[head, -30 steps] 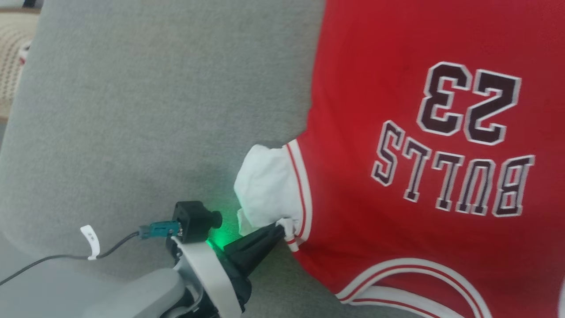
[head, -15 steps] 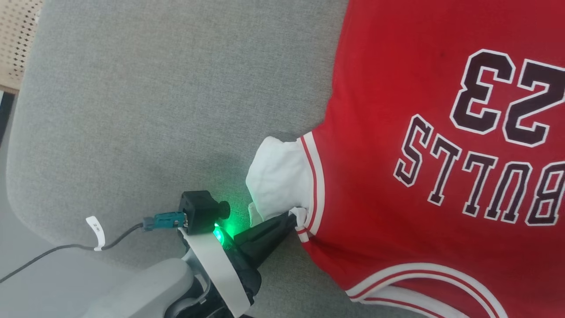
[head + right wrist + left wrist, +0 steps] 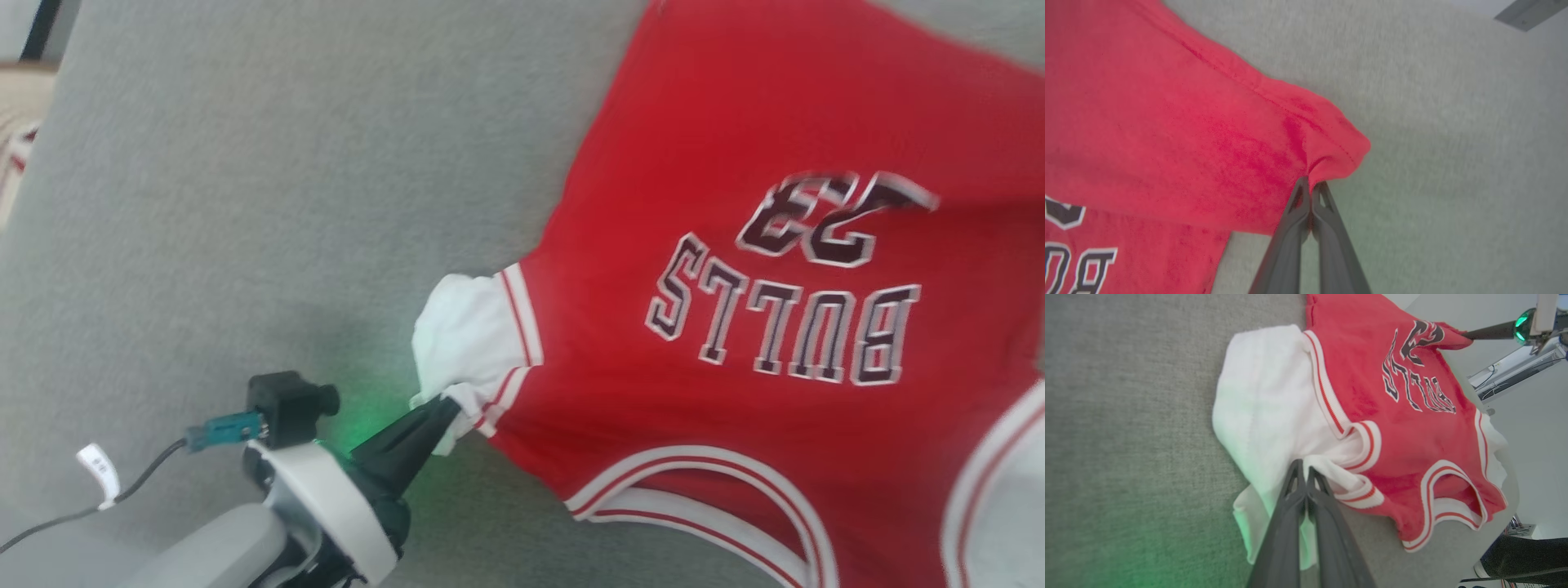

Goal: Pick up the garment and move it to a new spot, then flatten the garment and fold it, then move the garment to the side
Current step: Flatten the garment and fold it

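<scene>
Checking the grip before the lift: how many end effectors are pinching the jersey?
2. The left end effector is shut on the white sleeve of the jersey; the right end effector is shut on a red hem corner across from it.

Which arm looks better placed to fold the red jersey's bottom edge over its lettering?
Right, likely: the right gripper pinches the jersey at its red hem corner, while the left gripper pinches the white sleeve.
</scene>
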`<state>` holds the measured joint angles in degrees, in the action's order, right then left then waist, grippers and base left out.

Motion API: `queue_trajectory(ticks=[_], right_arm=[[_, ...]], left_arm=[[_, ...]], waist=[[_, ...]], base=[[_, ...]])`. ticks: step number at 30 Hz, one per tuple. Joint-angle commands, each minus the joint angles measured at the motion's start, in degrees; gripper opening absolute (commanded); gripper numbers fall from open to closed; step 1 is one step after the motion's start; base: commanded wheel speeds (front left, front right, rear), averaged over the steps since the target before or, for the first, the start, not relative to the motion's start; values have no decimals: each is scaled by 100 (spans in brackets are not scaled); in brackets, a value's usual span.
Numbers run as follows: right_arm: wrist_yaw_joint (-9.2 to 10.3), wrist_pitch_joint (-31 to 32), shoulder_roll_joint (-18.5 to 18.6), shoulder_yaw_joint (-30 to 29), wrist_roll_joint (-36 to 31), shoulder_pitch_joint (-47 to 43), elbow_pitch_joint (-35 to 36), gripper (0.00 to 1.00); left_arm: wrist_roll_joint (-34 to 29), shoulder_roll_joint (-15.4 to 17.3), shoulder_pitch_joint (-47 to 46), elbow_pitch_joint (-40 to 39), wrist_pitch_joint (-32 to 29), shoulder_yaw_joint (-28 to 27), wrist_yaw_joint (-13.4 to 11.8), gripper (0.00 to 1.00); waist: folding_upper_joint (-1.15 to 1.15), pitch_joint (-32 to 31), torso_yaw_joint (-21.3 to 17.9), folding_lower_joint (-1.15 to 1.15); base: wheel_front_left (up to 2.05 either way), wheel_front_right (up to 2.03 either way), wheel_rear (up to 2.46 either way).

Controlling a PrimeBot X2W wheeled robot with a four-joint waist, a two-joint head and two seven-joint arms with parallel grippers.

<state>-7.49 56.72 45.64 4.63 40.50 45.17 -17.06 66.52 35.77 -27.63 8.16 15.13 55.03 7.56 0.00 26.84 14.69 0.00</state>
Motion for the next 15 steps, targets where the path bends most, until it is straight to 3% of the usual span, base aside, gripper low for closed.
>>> queue_trajectory(ticks=[1,7,15], right_arm=[[0,0,78,-106,304,-628,332,0],[-1,70,138,-494,817,-2353,1348,0],[0,386,-381,-893,1011,-4897,2813,0]], left_arm=[[-64,92,171,-6,0,-104,-18,0],[-88,241,482,-40,0,-337,-18,0],[-162,350,842,-93,1,-728,-18,0]], waist=[[0,-337,-329,0],[0,-564,-650,0],[0,-727,-1016,0]], base=[[0,0,0],[0,0,0],[0,0,0]])
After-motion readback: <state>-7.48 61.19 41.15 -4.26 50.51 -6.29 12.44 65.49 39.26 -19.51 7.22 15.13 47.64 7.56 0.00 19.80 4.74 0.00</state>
